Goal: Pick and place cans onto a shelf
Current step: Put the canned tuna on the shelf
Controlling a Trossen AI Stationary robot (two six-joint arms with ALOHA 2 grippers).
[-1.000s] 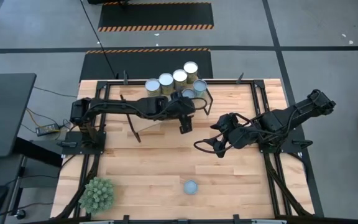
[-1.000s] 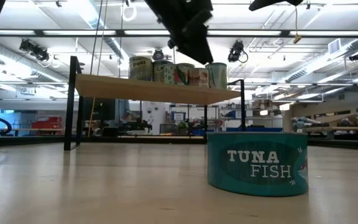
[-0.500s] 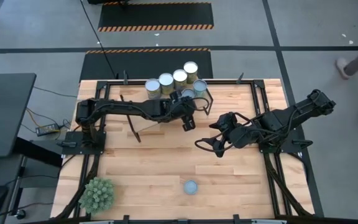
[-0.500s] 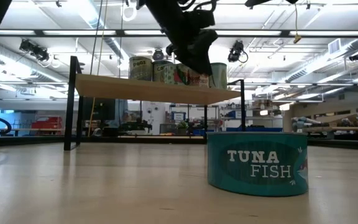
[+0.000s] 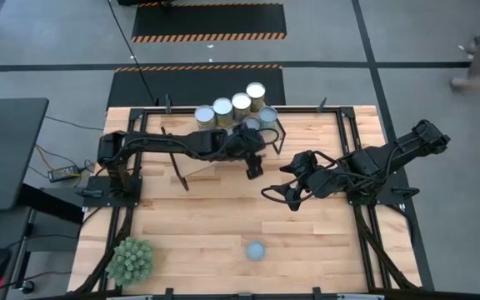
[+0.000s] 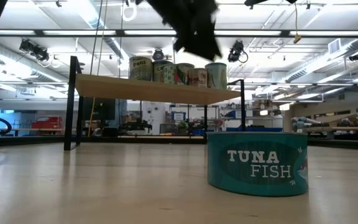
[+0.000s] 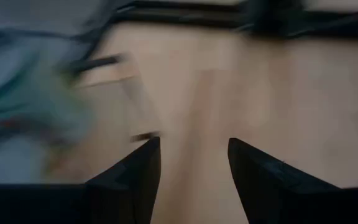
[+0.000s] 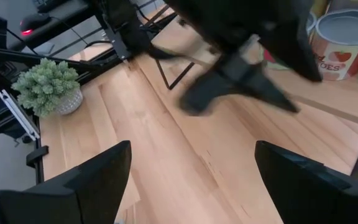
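The tuna can (image 6: 257, 163) lies alone on the table (image 5: 198, 225) at the near edge, upright and clear on all sides. It is the last can to shelve. Approach it from above, centre the fingers over its round top, and descend squarely. The plant (image 5: 130, 260) stands well apart at the near left corner and does not obstruct. The right gripper (image 5: 277, 194) waits mid-table, fingers wide and empty. Farther back, the left gripper (image 5: 254, 169) hangs just before the shelf (image 6: 148, 90), fingers partly apart and holding nothing. Seven cans (image 5: 232, 112) crowd the shelf; leave them undisturbed.
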